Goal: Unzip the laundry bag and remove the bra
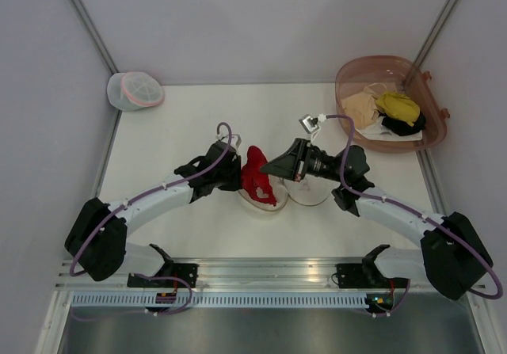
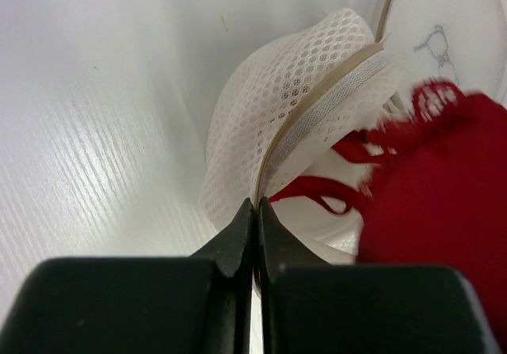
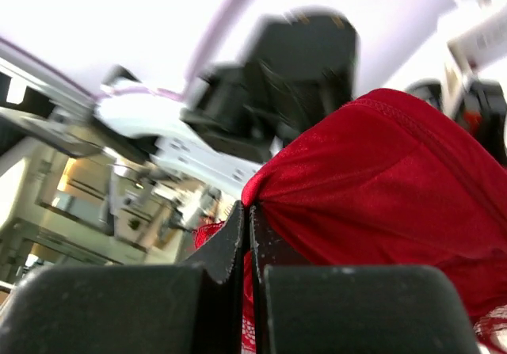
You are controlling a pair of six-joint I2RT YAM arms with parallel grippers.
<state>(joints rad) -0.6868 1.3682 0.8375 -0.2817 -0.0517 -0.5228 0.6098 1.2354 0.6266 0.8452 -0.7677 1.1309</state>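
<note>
The white counter [image 1: 198,116] is walled in by pale panels on three sides. At its far right corner a pinkish translucent basket [image 1: 372,69] is parked, loaded with a beige garment [image 1: 363,108], a yellow garment [image 1: 398,106] and a black garment [image 1: 405,124]. At the far left corner a whiter round bag with a pink band [image 1: 135,90] is left well apart from everything else.

The laundry bag [image 1: 309,194] is found mid-counter, unzipped and flopped open into two round halves. From above it's partly blocked by both wrists, which meet over it. The bra [image 1: 257,178] is seen lifted above the left half, thin straps trailing down into the opening in the left wrist view.

The left end effector [image 2: 254,211] is pressed together on the bag's tan zipper edge, with the mesh shell standing up just past the fingertips. The right end effector [image 3: 245,219] is pinched onto a fold of the red fabric, which fills the lower right of that camera; the other arm behind it is blurred.

As for markings, a small bra outline [image 2: 436,41] is printed on the bag's flat face. It's visible beside the red cloth.
</note>
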